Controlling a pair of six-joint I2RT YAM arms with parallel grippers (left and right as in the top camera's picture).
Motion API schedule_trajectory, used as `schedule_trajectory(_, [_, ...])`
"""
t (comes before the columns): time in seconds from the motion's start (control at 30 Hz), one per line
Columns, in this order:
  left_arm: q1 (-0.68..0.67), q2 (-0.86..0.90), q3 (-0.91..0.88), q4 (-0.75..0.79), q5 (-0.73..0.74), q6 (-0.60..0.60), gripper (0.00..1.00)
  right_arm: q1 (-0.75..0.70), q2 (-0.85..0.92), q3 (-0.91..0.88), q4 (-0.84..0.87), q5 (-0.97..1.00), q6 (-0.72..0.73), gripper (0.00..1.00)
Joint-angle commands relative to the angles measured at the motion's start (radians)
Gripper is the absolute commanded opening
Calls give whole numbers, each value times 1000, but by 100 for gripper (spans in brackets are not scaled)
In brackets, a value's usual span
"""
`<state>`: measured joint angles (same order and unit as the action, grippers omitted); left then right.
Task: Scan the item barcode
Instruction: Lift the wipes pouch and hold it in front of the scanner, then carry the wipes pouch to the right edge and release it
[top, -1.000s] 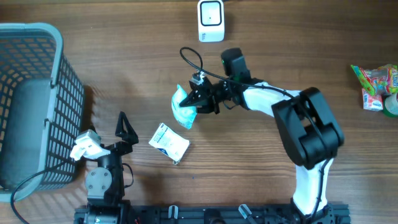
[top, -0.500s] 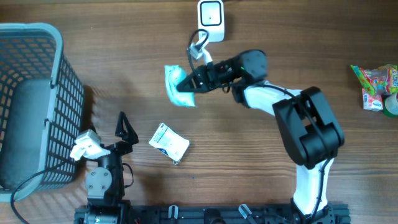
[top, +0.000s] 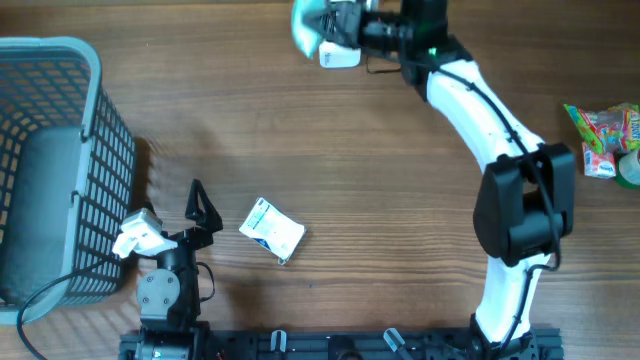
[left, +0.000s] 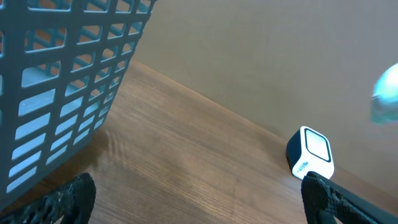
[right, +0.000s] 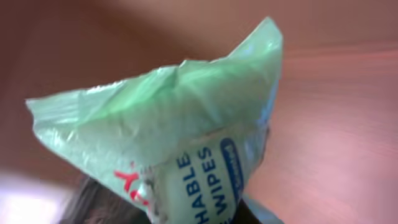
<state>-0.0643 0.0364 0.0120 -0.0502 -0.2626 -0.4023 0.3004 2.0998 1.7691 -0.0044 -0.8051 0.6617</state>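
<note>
Your R claw is nearly shut, pinching wipes by scanner; L claw wide open, empty. Watch: soft pack may fold, hiding barcode.

1. On my overhead feed, a grey-blue plastic lattice basket stands upright at the left edge of the brown wooden table.
2. A small flat white packet with blue print lies askew on the wood, near the front edge and apart from the basket.
3. At the far right I see a bright multicoloured snack bag, with a green round object just beside it, cut off by the frame.
</note>
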Motion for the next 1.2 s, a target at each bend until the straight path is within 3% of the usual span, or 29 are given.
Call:
schedule_trajectory(0.0, [5,-3,-6,2,5,-2,100,34,-13,99,-58,644,-319,5])
schedule_trajectory(0.2, [5,-3,-6,2,5,-2,100,39,89,99,11,809,-399,5])
schedule_trajectory(0.47, [5,-3,-6,2,5,-3,100,72,217,100,12,809,-404,5])
schedule_trajectory(0.73, [5,-3,-6,2,5,-2,100,80,217,190,-53,759,-400,5])
schedule_trajectory(0.83, [5,-3,-6,2,5,-3,100,80,203,259,-169,747,-401,5])
schedule_trajectory(1.03, [5,-3,-6,2,5,-3,100,60,42,278,-584,1390,-449,4])
schedule_trajectory(1.17, [5,-3,-6,2,5,-2,100,-15,9,278,-915,1505,-324,5])
